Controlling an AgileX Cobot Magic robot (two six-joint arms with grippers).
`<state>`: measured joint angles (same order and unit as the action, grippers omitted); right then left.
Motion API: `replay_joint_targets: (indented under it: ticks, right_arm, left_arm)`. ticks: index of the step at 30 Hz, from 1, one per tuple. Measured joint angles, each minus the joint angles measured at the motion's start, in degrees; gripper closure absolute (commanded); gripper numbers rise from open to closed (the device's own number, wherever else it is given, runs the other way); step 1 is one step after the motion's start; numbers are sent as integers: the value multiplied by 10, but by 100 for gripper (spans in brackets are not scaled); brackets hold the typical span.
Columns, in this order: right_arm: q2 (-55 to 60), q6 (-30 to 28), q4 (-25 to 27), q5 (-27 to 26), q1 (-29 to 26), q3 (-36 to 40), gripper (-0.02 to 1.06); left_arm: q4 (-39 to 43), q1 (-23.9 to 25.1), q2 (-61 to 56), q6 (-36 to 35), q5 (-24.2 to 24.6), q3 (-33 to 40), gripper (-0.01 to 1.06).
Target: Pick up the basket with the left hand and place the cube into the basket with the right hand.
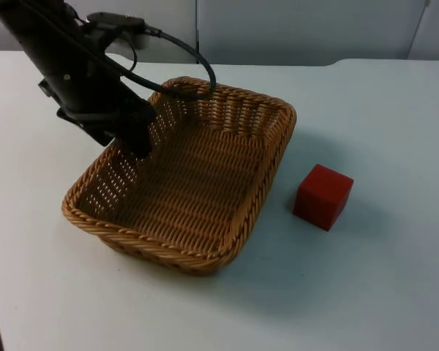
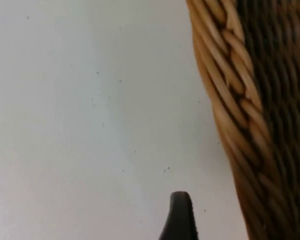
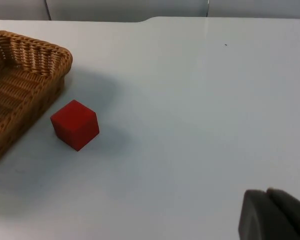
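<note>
Left gripper (image 1: 135, 131) sits at the wicker basket (image 1: 197, 197)'s 10 o'clock rim, grip state indeterminate; red cube (image 1: 323, 196) rests on the table (image 1: 380, 278) just beside the basket's 3 o'clock side, nearer the waiting right arm.

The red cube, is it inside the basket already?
No, the red cube sits on the white table beside the wicker basket, not in it.
</note>
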<state>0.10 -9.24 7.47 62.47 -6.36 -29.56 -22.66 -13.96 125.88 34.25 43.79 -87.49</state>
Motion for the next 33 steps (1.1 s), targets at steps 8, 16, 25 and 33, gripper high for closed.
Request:
replay_joint_targets:
  ticks: [8,16,25,33]
  right_arm:
    - [0,0,0,0,0,0,102]
    - [0,0,0,0,0,0,102]
    - [0,0,0,0,0,0,102]
    - [0,0,0,0,0,0,102]
  left_arm:
    - [-7,0,33,1,-6,0,83]
    - [-21,3,33,-5,13,-22,105]
    - [-36,37,33,-9,104,-95,105]
    - [-98,60,33,-12,154,-118,105]
